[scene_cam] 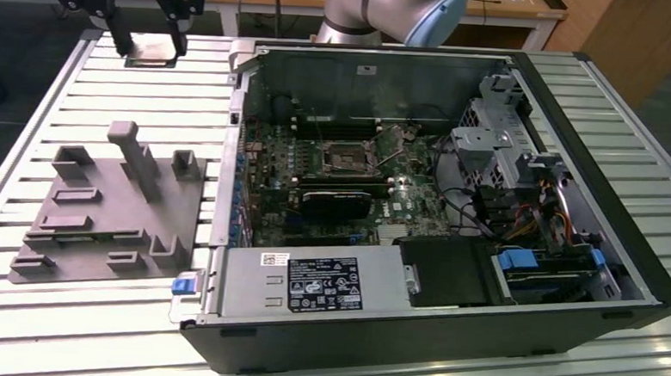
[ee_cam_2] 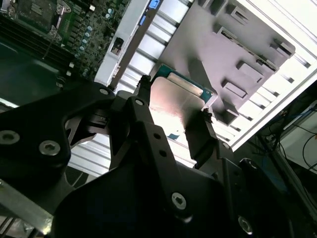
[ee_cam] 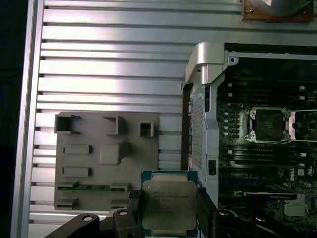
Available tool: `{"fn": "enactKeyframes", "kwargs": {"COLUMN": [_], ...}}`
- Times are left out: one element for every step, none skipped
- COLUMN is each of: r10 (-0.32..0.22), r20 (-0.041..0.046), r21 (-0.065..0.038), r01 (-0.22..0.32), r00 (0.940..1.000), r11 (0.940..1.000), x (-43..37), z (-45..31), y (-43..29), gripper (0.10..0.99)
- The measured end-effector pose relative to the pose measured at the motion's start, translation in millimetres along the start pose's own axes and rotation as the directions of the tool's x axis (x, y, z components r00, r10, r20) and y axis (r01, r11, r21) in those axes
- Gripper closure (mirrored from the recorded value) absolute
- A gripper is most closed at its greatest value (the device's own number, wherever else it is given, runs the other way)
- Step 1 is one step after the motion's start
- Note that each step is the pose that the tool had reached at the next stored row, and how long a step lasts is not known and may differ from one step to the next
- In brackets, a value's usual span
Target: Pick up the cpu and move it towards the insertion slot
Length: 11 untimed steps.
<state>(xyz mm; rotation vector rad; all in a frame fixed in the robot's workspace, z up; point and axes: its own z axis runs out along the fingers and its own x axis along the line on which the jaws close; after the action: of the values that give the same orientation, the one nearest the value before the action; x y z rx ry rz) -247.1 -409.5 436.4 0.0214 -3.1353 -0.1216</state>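
**The cpu is lifted and hangs over the rail table, away from the socket**

The gripper (ee_cam: 168, 218) has its two black fingers (ee_cam_2: 143, 106) closed on the cpu (ee_cam: 168, 203), one on each opposite edge. The silvery top and the thin green border of the chip are visible in both wrist views. In the exterior view the gripper (scene_cam: 154, 36) is high at the far corner of the ribbed aluminium table (scene_cam: 122, 99), and a pale flat piece between its fingers seems to be the chip. The chip is in the air and touches nothing below it.

The insertion slot (ee_cam: 270, 125) is on the green motherboard (scene_cam: 348, 184) inside the open computer case (scene_cam: 642, 256). It is a black square with a silvery frame, and it is well apart from the chip. The grey plastic fixture (ee_cam: 106, 163) lies on the table, beside the case wall.

In my judgement, this step goes well if the chip stays flat and level, and the grip stays on the edges only. The path should pass above the case wall. A tilt or a slip in the fingers is the main risk.

There is engraved writing on the metal top of the chip, and a white label on the power supply (scene_cam: 307, 281), but I cannot read either.
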Motion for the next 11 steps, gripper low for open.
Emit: {"fn": "enactKeyframes", "kwargs": {"r10": [0.0, 0.0, 0.0, 0.0, 0.0, 0.0, 0.0, 0.0, 0.0, 0.0, 0.0], "r20": [0.0001, 0.0001, 0.0001, 0.0001, 0.0001, 0.0002, 0.0001, 0.0001, 0.0001, 0.0001, 0.0001], "r21": [0.0, 0.0, 0.0, 0.0, 0.0, 0.0, 0.0, 0.0, -0.001, -0.001, -0.001], "r01": [0.0, 0.0, 0.0, 0.0, 0.0, 0.0, 0.0, 0.0, 0.0, 0.0, 0.0], "r00": [1.0, 1.0, 1.0, 1.0, 1.0, 1.0, 1.0, 1.0, 1.0, 1.0, 1.0], "r11": [1.0, 1.0, 1.0, 1.0, 1.0, 1.0, 1.0, 1.0, 1.0, 1.0, 1.0], "x": [-1.9, -3.7, -5.7, -7.5, -9.4, -10.8, -12.3, -14.0, -15.7, -17.4, -19.2], "z": [0.2, 0.2, 0.3, 0.4, 0.5, 0.7, 0.8, 0.9, 1.0, 1.2, 1.3], "y": [0.0, 0.0, 0.1, 0.1, 0.0, 0.0, 0.0, 0.0, 0.0, -0.1, -0.1], "gripper": [0.553, 0.553, 0.553, 0.553, 0.553, 0.553, 0.553, 0.553, 0.553, 0.553, 0.553]}}
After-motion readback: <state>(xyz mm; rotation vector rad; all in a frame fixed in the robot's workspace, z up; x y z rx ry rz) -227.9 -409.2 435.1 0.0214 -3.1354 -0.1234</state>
